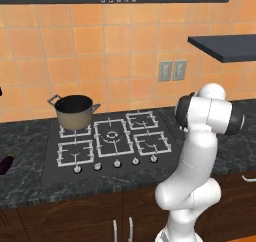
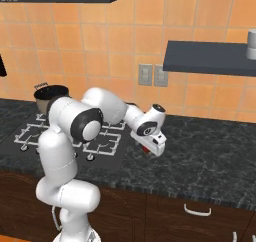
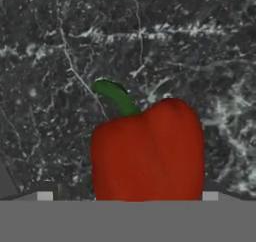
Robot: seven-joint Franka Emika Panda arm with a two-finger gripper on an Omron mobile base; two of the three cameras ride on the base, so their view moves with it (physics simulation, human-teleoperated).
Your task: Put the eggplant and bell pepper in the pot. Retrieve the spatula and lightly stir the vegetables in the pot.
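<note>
A red bell pepper (image 3: pixel 147 151) with a green stem lies on the dark stone counter (image 3: pixel 60 61), right of the stove. My gripper (image 3: pixel 127 196) hangs just over it, open, one fingertip (image 3: pixel 45 196) on either side and nothing gripped. In the right base view the gripper (image 2: pixel 151 148) points down at the counter, with a bit of red pepper (image 2: pixel 145 150) under it. The brownish-grey pot (image 1: pixel 75 111) stands on the stove's back left burner. The small dark purple eggplant (image 1: pixel 6 163) lies on the counter at the far left. The spatula is out of view.
The black cooktop (image 1: pixel 112 138) with several burners and a row of knobs fills the counter's middle. A dark shelf (image 2: pixel 210 56) juts from the tiled wall above the right counter, with a grey cylinder (image 2: pixel 251 43) on it. Wall sockets (image 1: pixel 172 70) sit behind the stove.
</note>
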